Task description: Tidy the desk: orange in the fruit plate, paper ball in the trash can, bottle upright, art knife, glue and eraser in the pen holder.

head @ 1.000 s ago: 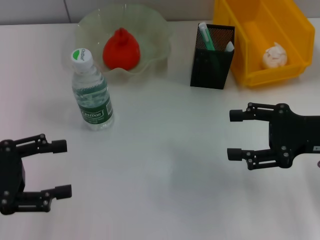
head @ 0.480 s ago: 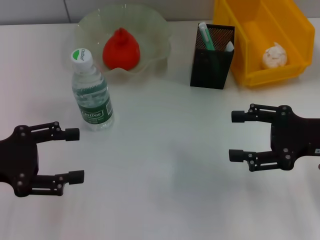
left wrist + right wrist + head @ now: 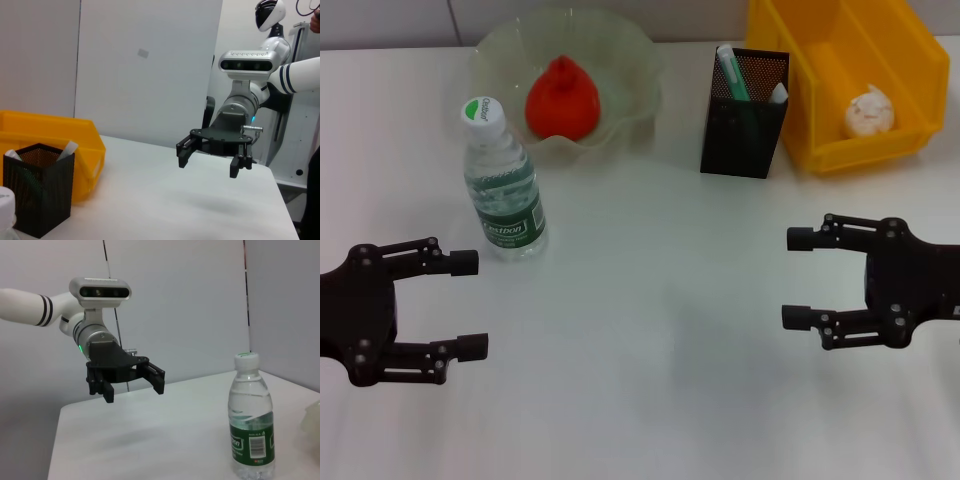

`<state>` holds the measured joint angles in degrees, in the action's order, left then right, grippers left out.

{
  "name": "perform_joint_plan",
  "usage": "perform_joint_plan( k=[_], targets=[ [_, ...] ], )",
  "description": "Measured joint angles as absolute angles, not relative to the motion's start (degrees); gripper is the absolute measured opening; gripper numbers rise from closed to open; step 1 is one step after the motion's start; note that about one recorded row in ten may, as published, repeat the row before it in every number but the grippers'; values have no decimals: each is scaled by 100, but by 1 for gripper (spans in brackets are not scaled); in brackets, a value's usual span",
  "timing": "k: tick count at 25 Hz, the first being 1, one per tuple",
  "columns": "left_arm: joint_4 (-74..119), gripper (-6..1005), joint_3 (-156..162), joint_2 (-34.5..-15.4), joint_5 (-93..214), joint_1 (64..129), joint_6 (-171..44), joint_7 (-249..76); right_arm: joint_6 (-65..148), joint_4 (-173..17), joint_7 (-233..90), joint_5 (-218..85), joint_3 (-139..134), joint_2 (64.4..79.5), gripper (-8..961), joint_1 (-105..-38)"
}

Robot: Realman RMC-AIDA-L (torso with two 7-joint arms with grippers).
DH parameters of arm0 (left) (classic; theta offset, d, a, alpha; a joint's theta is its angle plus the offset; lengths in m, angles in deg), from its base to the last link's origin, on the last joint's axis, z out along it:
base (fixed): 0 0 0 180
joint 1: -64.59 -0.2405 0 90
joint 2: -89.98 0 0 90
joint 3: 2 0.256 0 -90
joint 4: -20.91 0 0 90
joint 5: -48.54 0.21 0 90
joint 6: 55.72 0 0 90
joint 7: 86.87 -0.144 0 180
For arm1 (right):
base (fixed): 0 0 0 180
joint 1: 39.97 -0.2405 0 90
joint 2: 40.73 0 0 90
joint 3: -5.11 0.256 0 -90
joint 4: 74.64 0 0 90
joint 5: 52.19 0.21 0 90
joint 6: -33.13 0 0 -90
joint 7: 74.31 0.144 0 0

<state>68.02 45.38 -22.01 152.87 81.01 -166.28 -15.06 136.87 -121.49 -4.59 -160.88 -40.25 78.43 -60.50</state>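
Standing back from the desk, both arms now hover low with nothing in them: the left gripper [image 3: 468,305] has slid forward to the near left, beside the bottle [image 3: 504,185], and the right gripper [image 3: 798,279] has eased back slightly at the near right, both with jaws spread wide. The bottle stands upright, the orange [image 3: 561,98] sits in the fruit plate [image 3: 628,47], the paper ball [image 3: 869,112] lies in the trash can [image 3: 910,60], and the pen holder [image 3: 743,110] is stocked. To my eye, the tidying looks finished.
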Motion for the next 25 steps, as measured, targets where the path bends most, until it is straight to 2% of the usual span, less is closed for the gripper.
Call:
perform_joint_plan(
  k=[25],
  targets=[
    [6795, 844, 4484, -2213, 15286, 8045, -16615, -1551, 13723, -12208, -430, -16084, -3954, 7844, 838, -6080]
  ],
)
